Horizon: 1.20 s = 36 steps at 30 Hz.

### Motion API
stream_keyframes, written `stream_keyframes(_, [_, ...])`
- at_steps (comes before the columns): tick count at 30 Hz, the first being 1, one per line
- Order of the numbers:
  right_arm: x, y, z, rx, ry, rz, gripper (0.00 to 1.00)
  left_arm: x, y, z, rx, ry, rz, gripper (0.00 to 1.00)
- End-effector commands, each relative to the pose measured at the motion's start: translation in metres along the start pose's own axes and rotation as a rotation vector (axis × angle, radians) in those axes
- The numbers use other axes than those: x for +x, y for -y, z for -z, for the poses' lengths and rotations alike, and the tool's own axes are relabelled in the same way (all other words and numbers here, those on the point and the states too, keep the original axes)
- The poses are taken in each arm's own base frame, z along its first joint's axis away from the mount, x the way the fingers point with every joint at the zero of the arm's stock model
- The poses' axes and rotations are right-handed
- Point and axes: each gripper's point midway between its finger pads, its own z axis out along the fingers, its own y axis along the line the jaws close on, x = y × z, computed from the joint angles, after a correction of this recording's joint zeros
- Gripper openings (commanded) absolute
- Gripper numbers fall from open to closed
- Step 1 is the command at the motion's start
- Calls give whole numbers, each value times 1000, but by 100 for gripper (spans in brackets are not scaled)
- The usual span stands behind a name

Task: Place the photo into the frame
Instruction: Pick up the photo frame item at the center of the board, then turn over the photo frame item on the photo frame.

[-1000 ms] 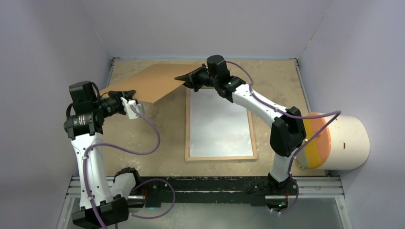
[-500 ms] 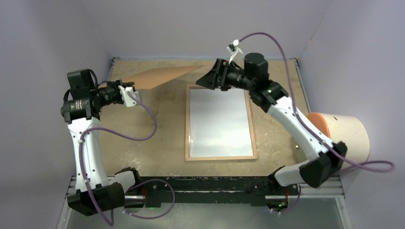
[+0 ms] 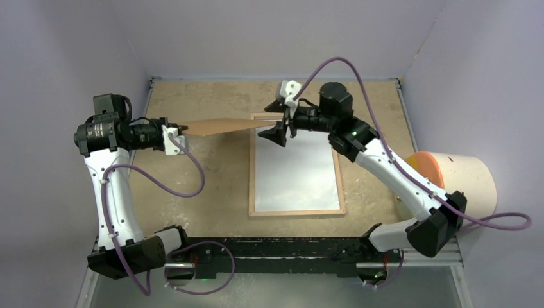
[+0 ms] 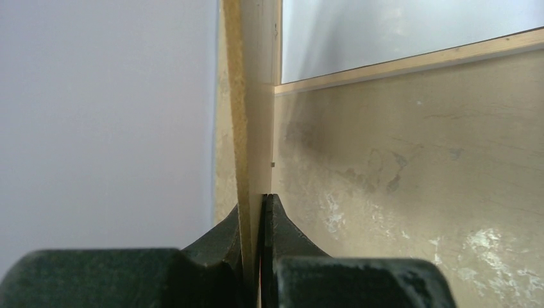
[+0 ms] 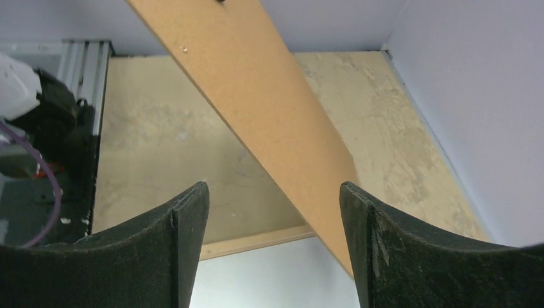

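The frame (image 3: 251, 173) lies flat mid-table, light wood side up, with a pale white sheet (image 3: 295, 167) filling it. The photo is not to be seen. My left gripper (image 3: 183, 130) is shut on the left end of the plain brown backing board (image 3: 218, 126), held edge-on in the air over the frame's far left corner. In the left wrist view the jaws (image 4: 260, 199) pinch the board (image 4: 253, 96), with the frame's rail (image 4: 410, 63) beyond. My right gripper (image 3: 272, 120) stands open at the board's right end; the board (image 5: 256, 83) runs past its right finger, not held.
A cream cylinder with an orange end (image 3: 455, 191) lies at the table's right edge beside the right arm. Lilac walls close in the left, far and right sides. The black base rail (image 3: 276, 247) runs along the near edge.
My right gripper let go of the board's corner, opened and swung round to face the board's end. The left arm turned the board from a tilted face to nearly edge-on.
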Motion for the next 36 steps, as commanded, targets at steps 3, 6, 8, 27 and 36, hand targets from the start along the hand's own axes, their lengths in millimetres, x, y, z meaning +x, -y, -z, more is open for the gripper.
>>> stream_keyframes(3, [-10, -23, -32, -100, -17, 281, 76, -36, -16, 8, -63, 101, -123, 0])
stream_keyframes(6, [-6, -17, -45, -72, -27, 309, 72, -37, -15, 8, -65, 100, -121, 0])
stream_keyframes(8, [-2, -11, -52, -45, -32, 329, 68, -38, -14, 9, -65, 98, -117, 0])
stream_keyframes(27, [-29, 11, -70, 79, 94, 345, 0, -50, -62, 19, -226, 131, -58, 73])
stream_keyframes(36, [-72, 31, -65, 156, 238, -89, 0, -43, -190, 90, -881, 136, 286, 87])
